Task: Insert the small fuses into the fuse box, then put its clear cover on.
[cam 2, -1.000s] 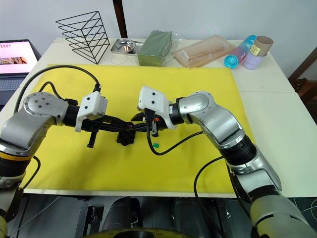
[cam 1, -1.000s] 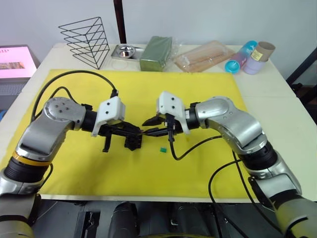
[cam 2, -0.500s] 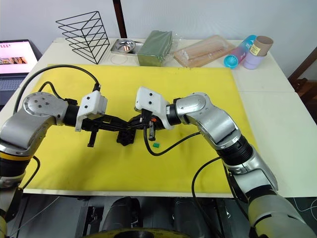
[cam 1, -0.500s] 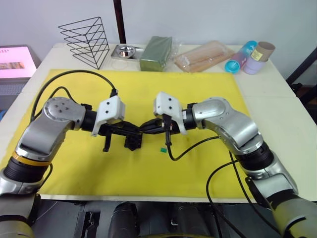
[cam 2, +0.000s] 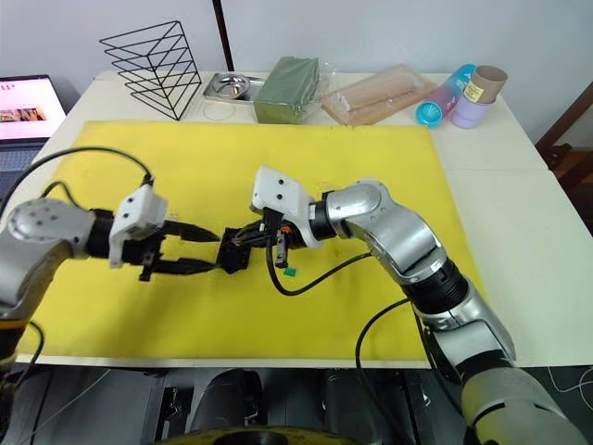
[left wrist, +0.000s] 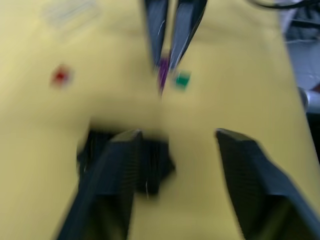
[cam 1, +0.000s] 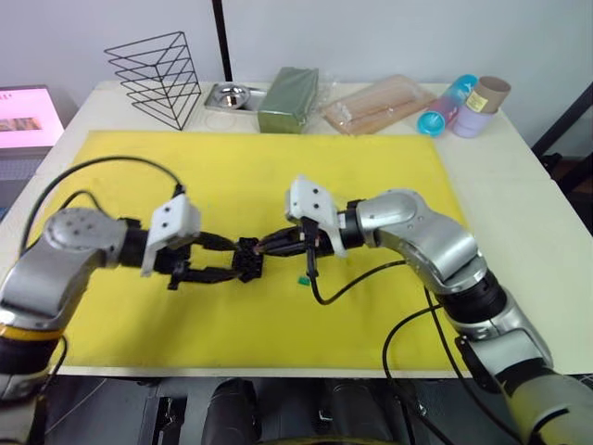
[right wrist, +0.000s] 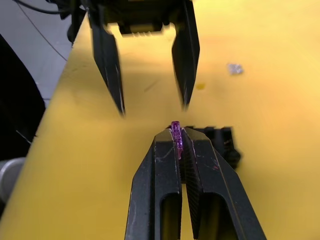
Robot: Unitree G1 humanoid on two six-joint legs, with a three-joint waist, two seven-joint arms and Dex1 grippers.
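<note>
The black fuse box (cam 1: pixel 248 261) lies on the yellow mat (cam 1: pixel 371 176). My right gripper (right wrist: pixel 179 132) is shut on the purple fuse (right wrist: pixel 176 134), its tips just above and right of the box (right wrist: pixel 220 142). My left gripper (cam 1: pixel 232 260) stands open right at the box's left side, nothing between its fingers (left wrist: pixel 120 150). A green fuse (cam 1: pixel 303 279) lies on the mat right of the box. The left wrist view shows a red fuse (left wrist: pixel 60 76) and a pale clear piece (left wrist: pixel 70 12), perhaps the clear cover. A tiny pale chip (right wrist: pixel 234 68) lies beyond the box.
Along the table's back edge stand a black wire rack (cam 1: pixel 159 74), a metal tray (cam 1: pixel 232 95), a green block (cam 1: pixel 289 88), a clear bag of sticks (cam 1: pixel 380 104) and pastel cups (cam 1: pixel 463 107). A screen (cam 1: pixel 23 111) sits at the far left.
My right gripper closed on the purple fuse. My left gripper opened and drew back to the left, off the fuse box. The head camera shifted a little.
</note>
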